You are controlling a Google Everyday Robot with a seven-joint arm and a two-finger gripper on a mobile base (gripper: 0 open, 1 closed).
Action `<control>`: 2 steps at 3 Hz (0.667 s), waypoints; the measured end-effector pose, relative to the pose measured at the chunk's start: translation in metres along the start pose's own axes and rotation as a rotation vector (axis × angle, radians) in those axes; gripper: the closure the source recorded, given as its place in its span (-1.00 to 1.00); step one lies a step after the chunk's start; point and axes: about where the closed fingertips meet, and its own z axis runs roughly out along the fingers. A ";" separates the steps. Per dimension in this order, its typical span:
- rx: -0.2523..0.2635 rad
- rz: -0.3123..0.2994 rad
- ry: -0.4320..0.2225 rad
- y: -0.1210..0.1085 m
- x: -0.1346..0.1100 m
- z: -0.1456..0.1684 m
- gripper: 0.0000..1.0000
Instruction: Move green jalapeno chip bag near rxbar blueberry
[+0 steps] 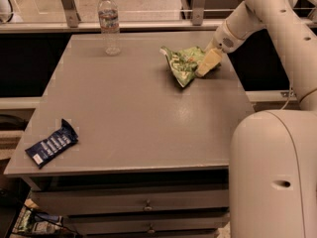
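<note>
The green jalapeno chip bag [182, 65] lies crumpled on the grey table [133, 108] at the far right. My gripper [207, 64] reaches down from the upper right and sits at the bag's right edge, touching it. The rxbar blueberry [51, 144] is a small dark blue wrapper lying flat near the table's front left corner, far from the bag and the gripper.
A clear plastic water bottle [109, 23] stands upright at the table's back left. A metal railing [148, 19] runs behind the table. My white base [275, 177] fills the lower right, against the table's right side. Drawers [143, 205] sit under the tabletop.
</note>
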 end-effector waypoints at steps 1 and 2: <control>0.000 0.000 0.000 0.000 0.000 0.000 1.00; 0.000 0.000 0.000 0.000 0.000 0.000 1.00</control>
